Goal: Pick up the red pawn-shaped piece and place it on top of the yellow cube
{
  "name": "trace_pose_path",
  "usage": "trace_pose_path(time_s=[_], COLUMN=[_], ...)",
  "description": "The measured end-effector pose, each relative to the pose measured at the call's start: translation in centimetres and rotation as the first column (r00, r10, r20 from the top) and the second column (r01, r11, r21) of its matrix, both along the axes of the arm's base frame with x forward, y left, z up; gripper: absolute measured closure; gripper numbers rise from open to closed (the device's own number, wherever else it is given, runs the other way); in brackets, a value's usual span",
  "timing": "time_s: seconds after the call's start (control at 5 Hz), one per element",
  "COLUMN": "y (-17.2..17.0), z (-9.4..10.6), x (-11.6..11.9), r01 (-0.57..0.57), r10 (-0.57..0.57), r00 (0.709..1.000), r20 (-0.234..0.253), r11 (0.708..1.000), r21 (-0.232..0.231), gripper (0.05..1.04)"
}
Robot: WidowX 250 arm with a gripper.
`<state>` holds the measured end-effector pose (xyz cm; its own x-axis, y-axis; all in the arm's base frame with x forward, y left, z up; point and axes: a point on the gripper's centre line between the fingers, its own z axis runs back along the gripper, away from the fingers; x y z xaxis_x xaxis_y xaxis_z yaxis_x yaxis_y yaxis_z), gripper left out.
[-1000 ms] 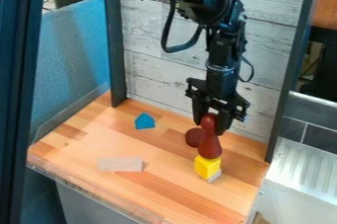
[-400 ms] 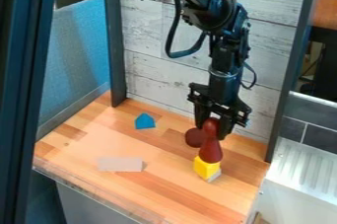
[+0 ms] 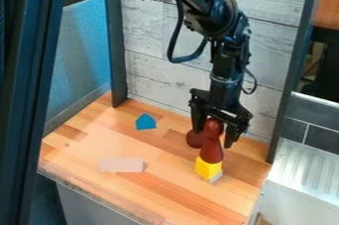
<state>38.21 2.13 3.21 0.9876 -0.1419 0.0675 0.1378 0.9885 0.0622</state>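
The gripper (image 3: 213,137) hangs over the right rear part of the wooden surface, its fingers apart on either side of the upper part of a dark red pin-shaped piece (image 3: 211,150). This piece stands upright on a yellow block (image 3: 208,168), with a light grey block (image 3: 216,176) partly visible beneath it. Just behind and left of the pin is a dark red round piece (image 3: 195,139), partly hidden by the pin and a finger.
A blue block (image 3: 145,122) lies toward the back left of the wooden surface (image 3: 165,189). Near the front left is a pale flat block (image 3: 120,165). A whitewashed plank wall (image 3: 159,85) rises behind, with dark posts at its sides.
The gripper's fingers have spread from the pin's top, and the gripper has shifted slightly down. The pin stays on the yellow block. A dark post at the left edge appears farther right.
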Motion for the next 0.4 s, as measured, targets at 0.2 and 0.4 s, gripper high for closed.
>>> trace_pose_path(time_s=[0.2,0.4], y=[0.4,1.5], z=[1.7,5.7], x=[-0.1,-0.6], r01=[-0.003,-0.005], r10=[0.004,0.013], r00=[1.0,0.995], r20=[0.024,0.098], r11=[0.999,0.996], r21=[-0.041,-0.088], gripper=[0.082,0.083])
